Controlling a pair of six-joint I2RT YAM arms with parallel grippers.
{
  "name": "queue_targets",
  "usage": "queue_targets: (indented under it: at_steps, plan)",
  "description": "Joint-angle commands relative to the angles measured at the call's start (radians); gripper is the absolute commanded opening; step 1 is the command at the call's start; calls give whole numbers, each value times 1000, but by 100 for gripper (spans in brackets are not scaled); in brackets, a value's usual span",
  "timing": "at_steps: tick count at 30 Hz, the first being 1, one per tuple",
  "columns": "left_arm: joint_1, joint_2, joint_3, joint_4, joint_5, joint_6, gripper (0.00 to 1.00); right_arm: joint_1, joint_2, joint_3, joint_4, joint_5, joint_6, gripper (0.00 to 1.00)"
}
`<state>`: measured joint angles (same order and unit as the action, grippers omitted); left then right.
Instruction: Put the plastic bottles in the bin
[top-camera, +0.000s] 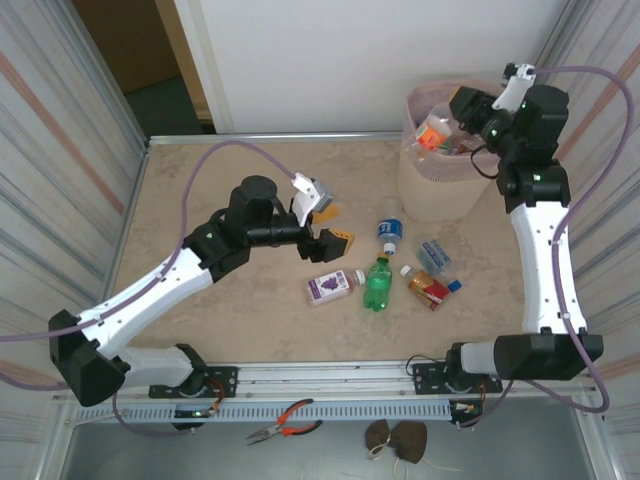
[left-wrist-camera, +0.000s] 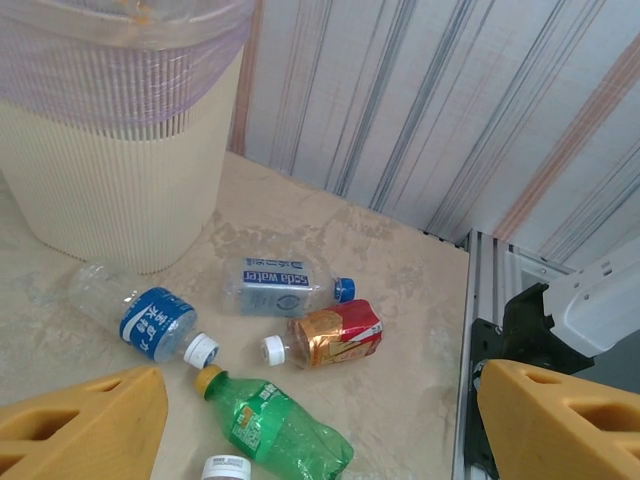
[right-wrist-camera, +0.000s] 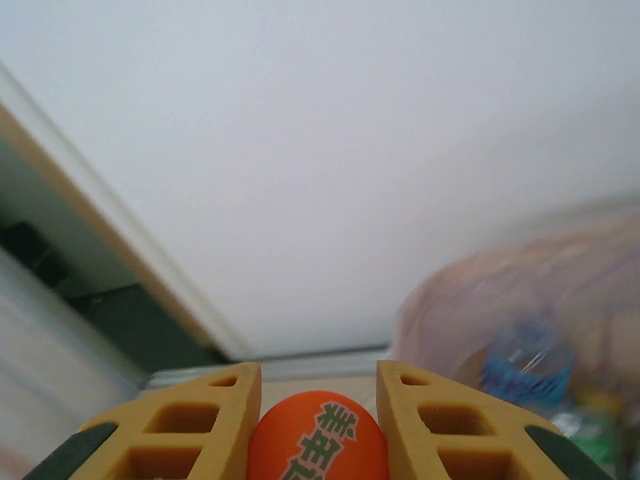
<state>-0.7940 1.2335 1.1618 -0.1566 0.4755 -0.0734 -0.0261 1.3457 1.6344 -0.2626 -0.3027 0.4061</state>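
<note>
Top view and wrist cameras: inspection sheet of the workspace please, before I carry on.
Surface: beige marbled table.
Job's things: five bottles lying loose mid-table: purple-label, green, blue-label, soda-water, red-label; bin at far right, bottles inside.
Clutter: pliers and a brown bundle on the front ledge.
Pincers: left pincer open, empty, above the table; right pincer shut on an orange bottle over the bin.
Cables: purple cables loop at both sides.
Surroundings: striped side panels, white back wall.

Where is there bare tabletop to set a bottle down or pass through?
Bare: the table behind the left gripper, left of the bin, and the near strip along the rail. Crowded: five bottles between that gripper and the right arm.
</note>
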Motion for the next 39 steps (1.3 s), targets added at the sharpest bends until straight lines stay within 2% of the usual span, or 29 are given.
queue_targets:
  at_steps: [1,5,8,11,14,24,30,36,39]
  plan:
    - [-6,-51,-25,-8,-41,17,81,-12,52,72,119,71,-238,28]
    - [1,-66,-51,0,-67,14,82,-21,137,91,228,66,-533,25]
    - [9,-70,-48,-22,-63,15,82,-26,195,85,300,-22,-730,24]
    - [16,-69,-42,-42,-60,21,82,-27,265,122,296,-53,-907,26]
    - [21,-66,-26,-75,-56,30,83,-28,343,187,257,-16,-1011,27]
    - [44,-74,-57,-108,-56,23,83,-32,520,203,308,82,-1238,26]
    - [46,-63,-41,-122,-55,21,83,-41,563,137,375,150,-1363,28]
    - [49,-58,-28,-134,-53,23,83,-42,595,104,381,156,-1385,41]
    - [48,-62,-25,-136,-49,14,83,-31,577,83,396,177,-1375,55]
